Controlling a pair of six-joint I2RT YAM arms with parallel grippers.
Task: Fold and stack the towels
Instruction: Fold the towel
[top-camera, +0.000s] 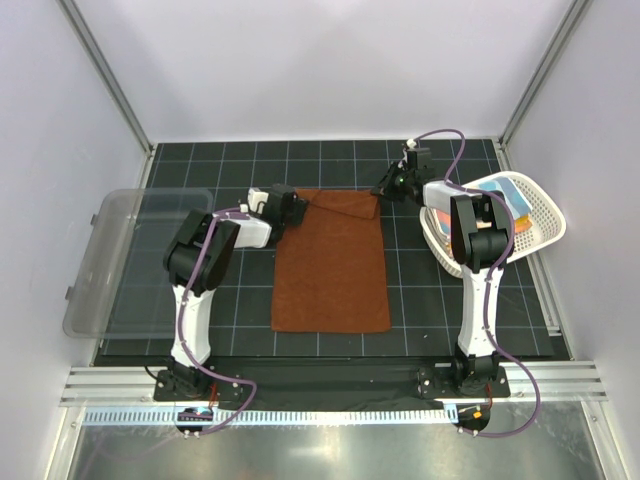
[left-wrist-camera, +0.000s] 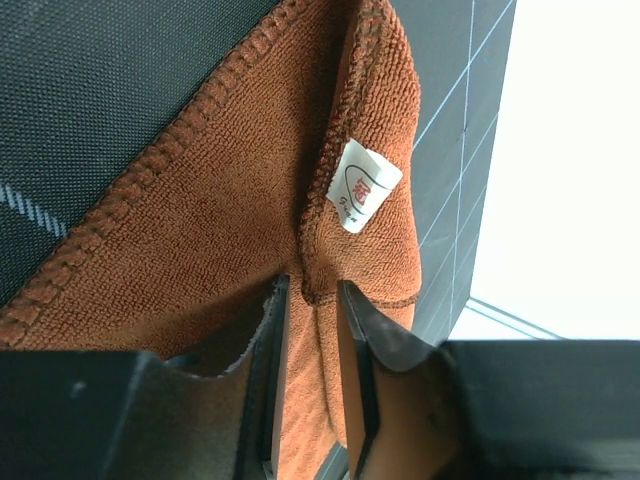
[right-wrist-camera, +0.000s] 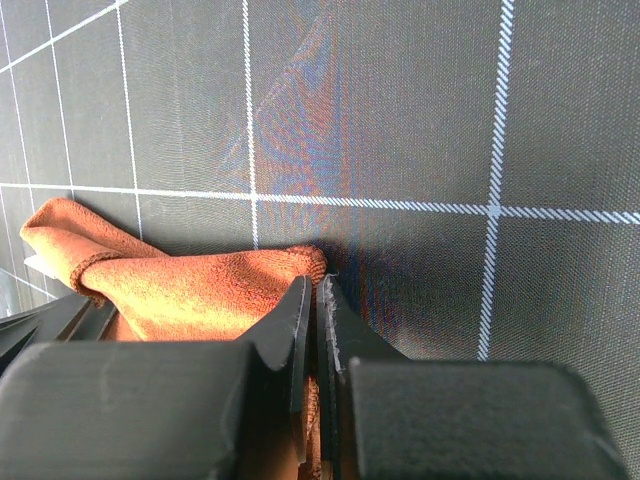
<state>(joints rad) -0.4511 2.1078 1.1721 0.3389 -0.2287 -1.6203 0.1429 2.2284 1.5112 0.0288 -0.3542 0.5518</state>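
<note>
You've got the R claw (right-wrist-camera: 314, 288) pinching the rust-brown towel (top-camera: 331, 265) at its far-R corner; L claw (left-wrist-camera: 312, 288) straddles the far-L hem, can't tell if it grips.

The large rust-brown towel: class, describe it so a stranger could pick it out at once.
On the black gridded table mat, at its centre, the large rust-brown towel lies spread as a tall rectangle. Unlike the small coloured cloths in the white perforated plastic basket at right, it is far bigger.
</note>
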